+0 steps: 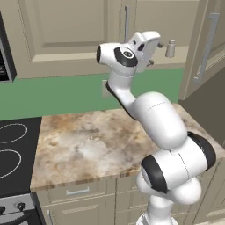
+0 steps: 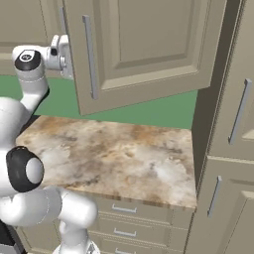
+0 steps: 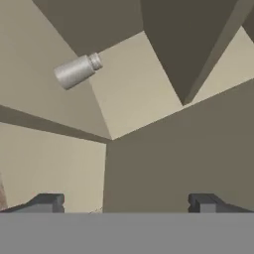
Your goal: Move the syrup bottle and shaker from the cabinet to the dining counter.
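We see the shaker – small, grey-silver, capped – standing upright on the open cabinet's beige shelf.

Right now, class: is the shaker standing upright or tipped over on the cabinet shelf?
Upright: the shaker stands on its base on the cabinet shelf, cap on top.

White arm beside the open cabinet door, above marbled worktop

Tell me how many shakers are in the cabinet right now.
1: the shaker stands on the cabinet shelf, right of the open gripper. Others may be hidden behind the door.
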Robot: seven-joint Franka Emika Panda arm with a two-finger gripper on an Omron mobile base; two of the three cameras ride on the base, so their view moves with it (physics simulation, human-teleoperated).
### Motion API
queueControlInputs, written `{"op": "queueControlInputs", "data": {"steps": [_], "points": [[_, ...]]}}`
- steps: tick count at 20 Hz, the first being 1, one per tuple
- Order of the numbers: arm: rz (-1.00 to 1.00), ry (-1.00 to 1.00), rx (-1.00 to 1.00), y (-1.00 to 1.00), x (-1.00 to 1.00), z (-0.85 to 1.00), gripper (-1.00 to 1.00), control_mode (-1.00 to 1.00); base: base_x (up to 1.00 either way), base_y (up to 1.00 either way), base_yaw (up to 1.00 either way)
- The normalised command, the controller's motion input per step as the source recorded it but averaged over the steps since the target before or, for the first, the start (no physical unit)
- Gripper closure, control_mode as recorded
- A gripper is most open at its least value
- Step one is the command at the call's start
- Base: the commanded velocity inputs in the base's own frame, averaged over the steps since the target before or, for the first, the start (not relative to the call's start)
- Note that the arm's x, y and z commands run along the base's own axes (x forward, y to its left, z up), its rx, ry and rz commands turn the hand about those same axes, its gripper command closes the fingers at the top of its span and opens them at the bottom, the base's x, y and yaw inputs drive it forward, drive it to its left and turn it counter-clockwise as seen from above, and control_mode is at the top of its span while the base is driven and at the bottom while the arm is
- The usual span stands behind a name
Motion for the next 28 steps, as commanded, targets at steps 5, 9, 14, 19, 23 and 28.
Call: {"op": "queueControlInputs", "data": {"steps": [5, 9, 14, 19, 23, 28], "points": [[-0.12, 0.09, -0.03, -0.79, -0.34, 0.0, -1.0, -1.0, 0.0, 0.0, 0.0], [-0.15, 0.05, -0.01, -0.83, -0.64, -0.05, -1.0, -1.0, 0.0, 0.0, 0.0], [-0.18, 0.0, 0.0, -0.85, -1.0, -0.18, -1.0, -1.0, 0.0, 0.0, 0.0], [-0.21, 0.0, 0.0, -0.92, -1.0, -0.17, -1.0, -1.0, 0.0, 0.0, 0.0], [-0.22, 0.0, 0.0, -0.98, -1.0, -0.17, -1.0, -1.0, 0.0, 0.0, 0.0], [-0.15, -0.01, -0.01, -0.81, -0.52, -0.17, -1.0, -1.0, 0.0, 0.0, 0.0]]}}
